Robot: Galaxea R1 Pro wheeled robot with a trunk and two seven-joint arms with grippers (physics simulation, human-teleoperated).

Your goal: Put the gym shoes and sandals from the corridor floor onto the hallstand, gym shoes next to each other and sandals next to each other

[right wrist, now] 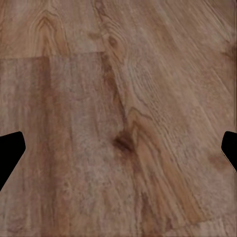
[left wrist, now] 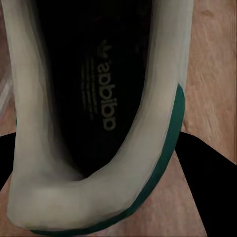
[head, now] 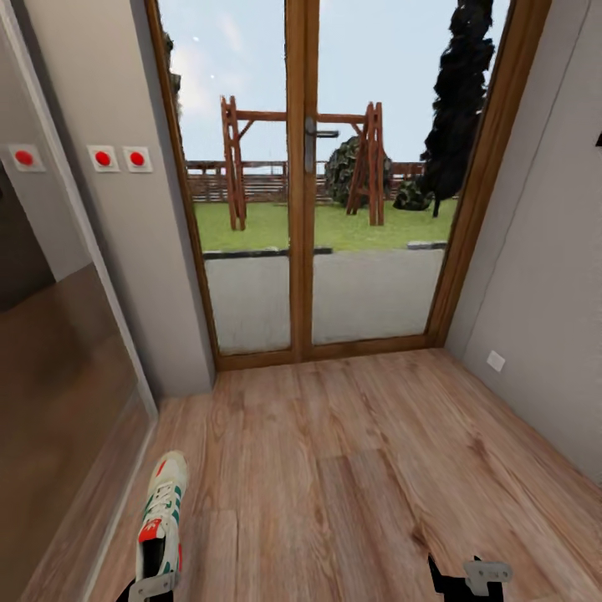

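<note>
One white gym shoe with green stripes and a red-orange tongue shows at the bottom left of the head view, toe pointing away from me. My left gripper is shut on its heel. In the left wrist view the shoe's dark inside and white heel rim lie between the black fingers. My right gripper hangs open at the bottom right above the corridor floor, with nothing between its fingertips. The second gym shoe, both sandals and the hallstand are out of view.
A wood-framed glass double door closes the corridor ahead. A grey wall with red buttons and a glossy panel run along the left. The right wall carries a socket. Wood-plank floor stretches between them.
</note>
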